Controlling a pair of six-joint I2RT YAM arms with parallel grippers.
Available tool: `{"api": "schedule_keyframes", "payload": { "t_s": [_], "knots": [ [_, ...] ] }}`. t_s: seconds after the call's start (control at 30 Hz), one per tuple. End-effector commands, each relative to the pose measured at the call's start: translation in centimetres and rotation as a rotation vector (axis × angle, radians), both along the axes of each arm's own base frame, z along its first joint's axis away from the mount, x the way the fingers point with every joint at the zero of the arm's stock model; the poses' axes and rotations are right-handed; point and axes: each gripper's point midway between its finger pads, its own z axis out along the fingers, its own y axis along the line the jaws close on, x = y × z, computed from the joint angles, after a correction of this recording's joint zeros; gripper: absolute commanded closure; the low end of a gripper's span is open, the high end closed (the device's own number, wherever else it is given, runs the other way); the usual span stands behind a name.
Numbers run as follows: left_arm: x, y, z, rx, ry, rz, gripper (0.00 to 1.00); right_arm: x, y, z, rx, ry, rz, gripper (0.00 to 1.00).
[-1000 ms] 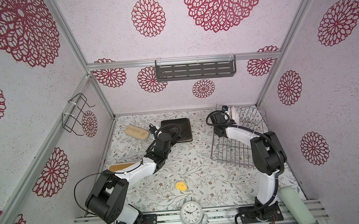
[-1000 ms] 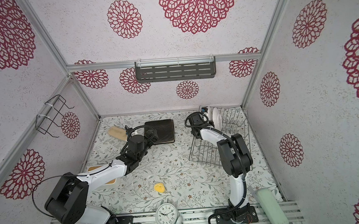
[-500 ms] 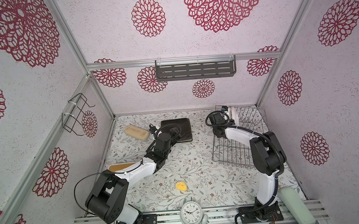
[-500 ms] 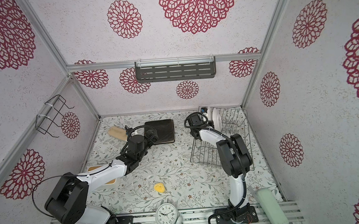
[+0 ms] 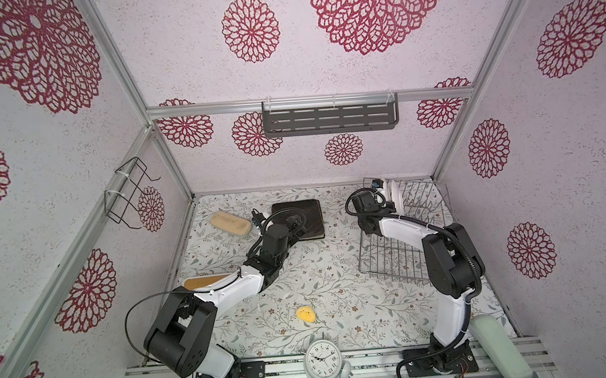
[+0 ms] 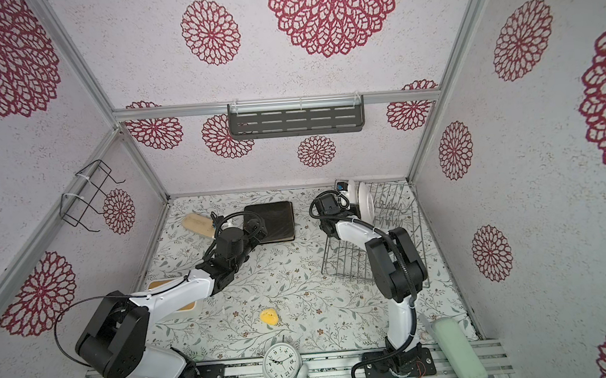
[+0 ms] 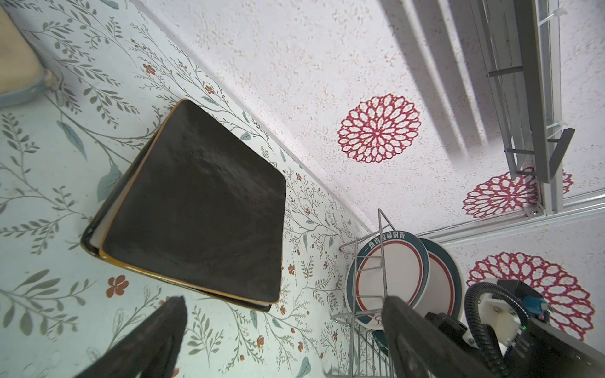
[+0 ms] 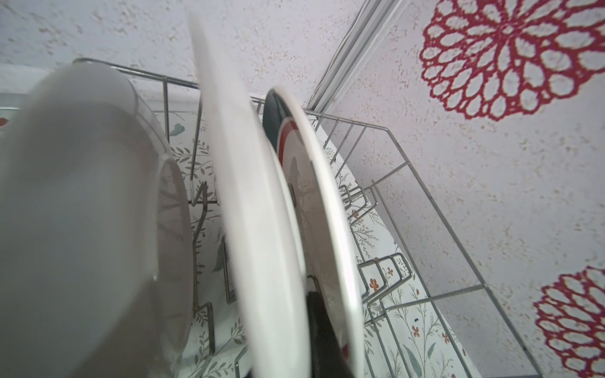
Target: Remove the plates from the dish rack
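Plates first: two round plates [image 5: 395, 198] stand upright in the rack [image 5: 425, 207], at two o'clock on the table [image 5: 336, 275]. My right hand [image 5: 386, 203], arm stretched far forward, is clamped on the nearer rim. My left hand [image 7: 283, 302] hangs spread wide, gripping nothing, beside two stacked square plates [image 7: 196, 209] at twelve o'clock.

A beige sponge [image 5: 231, 224] lies near the left gripper [image 7: 284, 304], at its side; a small yellow piece [image 5: 306, 313] and a white alarm clock [image 5: 322, 358] are well behind it; a grey shelf [image 5: 329, 119] hangs on the wall ahead of it
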Motion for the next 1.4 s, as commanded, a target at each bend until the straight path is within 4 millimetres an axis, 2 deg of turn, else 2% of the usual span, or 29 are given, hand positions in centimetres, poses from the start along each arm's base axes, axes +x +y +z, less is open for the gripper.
{"api": "schedule_keyframes", "payload": {
  "t_s": [0.0,0.67,0.87,1.17,1.37],
  "knots": [
    [0.2,0.2,1.4,-0.021,-0.04,0.0,0.03,-0.4,0.0,6.0,0.018,-0.153,-0.022,1.0],
    [0.0,-0.1,1.5,-0.026,-0.039,-0.008,0.03,-2.0,1.3,11.0,0.036,-0.248,0.028,1.0],
    [0.0,-0.2,1.5,-0.027,-0.04,-0.008,0.03,-2.9,1.4,13.1,0.022,-0.298,0.021,1.0],
    [0.0,-0.3,1.7,-0.027,-0.041,-0.009,0.03,-5.3,2.0,16.9,0.033,-0.384,0.046,1.0],
    [0.1,-0.5,2.2,-0.032,-0.047,-0.018,0.03,-8.1,2.2,19.2,0.08,-0.444,0.088,1.0]
  ]
}}
